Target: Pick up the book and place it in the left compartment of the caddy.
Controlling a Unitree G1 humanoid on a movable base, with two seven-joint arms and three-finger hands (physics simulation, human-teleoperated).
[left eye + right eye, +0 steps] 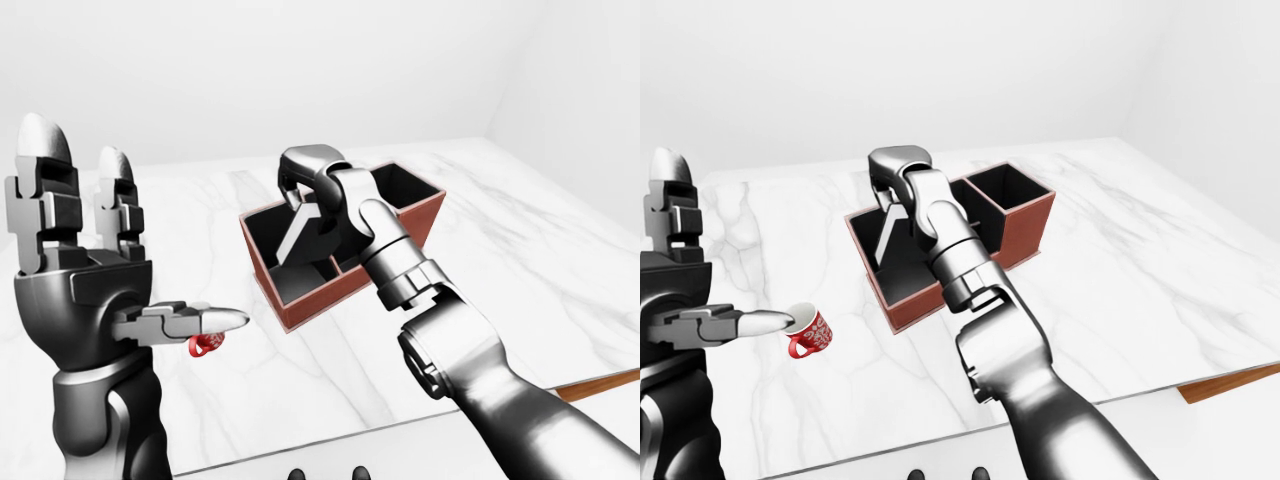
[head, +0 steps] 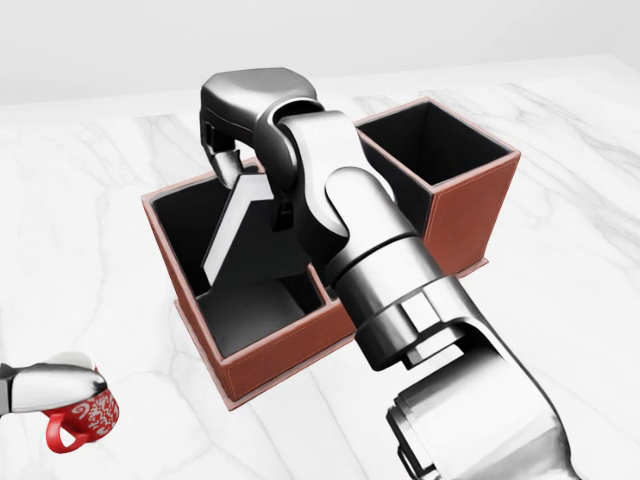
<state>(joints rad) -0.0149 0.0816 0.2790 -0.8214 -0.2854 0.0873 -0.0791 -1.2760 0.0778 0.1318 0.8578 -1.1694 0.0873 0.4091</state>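
The right hand (image 2: 240,150) reaches over the brown leather caddy (image 2: 290,345) and clamps the thin grey book (image 2: 232,232), tilted inside the left compartment, for lowering. The left hand (image 1: 85,250) waits open, near a red mug (image 1: 810,332).

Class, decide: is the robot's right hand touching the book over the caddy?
Touching. The head view shows the right hand fingers closed on the book's top edge, inside the caddy's left compartment.
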